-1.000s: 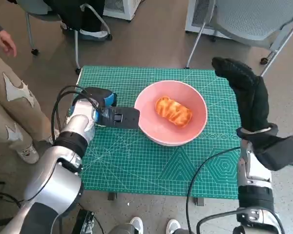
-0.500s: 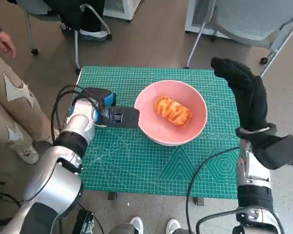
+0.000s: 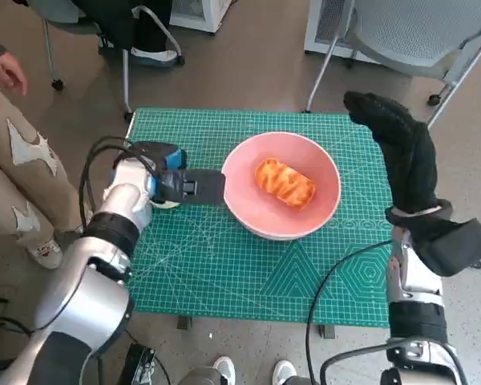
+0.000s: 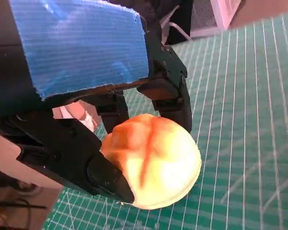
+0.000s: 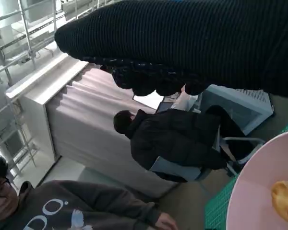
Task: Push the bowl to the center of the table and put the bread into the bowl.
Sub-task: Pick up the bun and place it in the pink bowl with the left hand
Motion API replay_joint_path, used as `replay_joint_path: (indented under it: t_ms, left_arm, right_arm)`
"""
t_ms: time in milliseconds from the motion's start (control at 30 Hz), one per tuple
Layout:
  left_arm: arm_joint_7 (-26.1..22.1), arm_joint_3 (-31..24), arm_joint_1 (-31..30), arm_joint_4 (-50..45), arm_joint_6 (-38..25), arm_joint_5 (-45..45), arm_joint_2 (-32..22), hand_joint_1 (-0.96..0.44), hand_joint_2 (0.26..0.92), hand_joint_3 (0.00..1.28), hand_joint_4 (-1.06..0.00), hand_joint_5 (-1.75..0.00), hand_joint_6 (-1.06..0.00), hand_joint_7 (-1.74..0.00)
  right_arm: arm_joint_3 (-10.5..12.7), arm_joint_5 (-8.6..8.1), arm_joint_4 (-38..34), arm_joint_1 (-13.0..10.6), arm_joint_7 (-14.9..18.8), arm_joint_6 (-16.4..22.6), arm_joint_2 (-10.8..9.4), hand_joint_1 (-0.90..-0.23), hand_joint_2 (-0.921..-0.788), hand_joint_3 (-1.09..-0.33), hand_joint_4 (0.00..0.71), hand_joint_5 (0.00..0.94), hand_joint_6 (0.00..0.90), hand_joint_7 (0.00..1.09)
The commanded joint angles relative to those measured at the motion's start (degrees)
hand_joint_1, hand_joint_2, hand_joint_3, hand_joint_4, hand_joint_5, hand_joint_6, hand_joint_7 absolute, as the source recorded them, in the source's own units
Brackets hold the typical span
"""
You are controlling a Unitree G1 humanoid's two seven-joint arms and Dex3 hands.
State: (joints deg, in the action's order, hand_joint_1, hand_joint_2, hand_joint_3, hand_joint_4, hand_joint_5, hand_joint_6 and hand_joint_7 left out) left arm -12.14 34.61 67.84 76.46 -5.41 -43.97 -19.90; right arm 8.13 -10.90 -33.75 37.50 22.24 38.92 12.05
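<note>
The pink bowl (image 3: 260,216) sits near the middle of the green mat (image 3: 224,265), and a striped oblong bread (image 3: 284,182) lies inside it. My left hand (image 3: 176,180) is just left of the bowl, its black camera mount at the rim. The left wrist view shows its fingers (image 4: 170,91) curled round a round golden bun (image 4: 153,163) that touches the mat. The bun shows as a pale edge (image 3: 167,204) under the hand. My gloved right hand (image 3: 401,148) is raised over the table's right edge and holds nothing. The right wrist view catches the bowl (image 5: 264,191) and bread (image 5: 285,199).
A grey chair (image 3: 417,32) stands behind the table's far right corner, and another chair's legs (image 3: 132,56) behind the far left. A person (image 3: 16,160) stands close to the left edge. Shoes (image 3: 224,370) show at the near edge. Two people (image 5: 177,139) appear in the right wrist view.
My left hand has shifted slightly toward the far side, staying at the bowl's rim. The right hand has barely moved. Bowl and bread have not moved.
</note>
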Motion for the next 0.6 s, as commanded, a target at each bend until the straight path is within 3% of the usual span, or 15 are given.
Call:
replay_joint_path:
  t_ms: [33,300,600]
  left_arm:
    - [-0.52,-2.10,3.80,-2.85,1.18,1.78,-2.05,0.00,0.887,0.06,-0.84,-0.95,-0.64,-1.20]
    - [-1.07,-5.16,4.88,-9.40,2.46,3.93,-5.32,0.00,0.892,0.05,-0.82,-0.96,-0.64,-1.21]
    - [-3.34,-9.32,1.64,-27.04,1.47,5.17,-10.78,0.00,0.892,0.05,-0.83,-1.02,-0.65,-1.14]
  right_arm:
    - [-0.46,0.40,-1.62,0.48,0.18,0.15,-0.46,-0.679,-0.921,-0.885,0.167,0.002,-0.001,0.49]
    - [-0.69,-0.41,-3.12,1.67,1.38,0.54,-0.78,-0.678,-0.921,-0.888,0.165,0.001,-0.001,0.48]
    - [-0.40,-1.41,-5.43,3.36,3.04,1.07,-1.57,-0.674,-0.921,-0.889,0.160,0.000,-0.001,0.47]
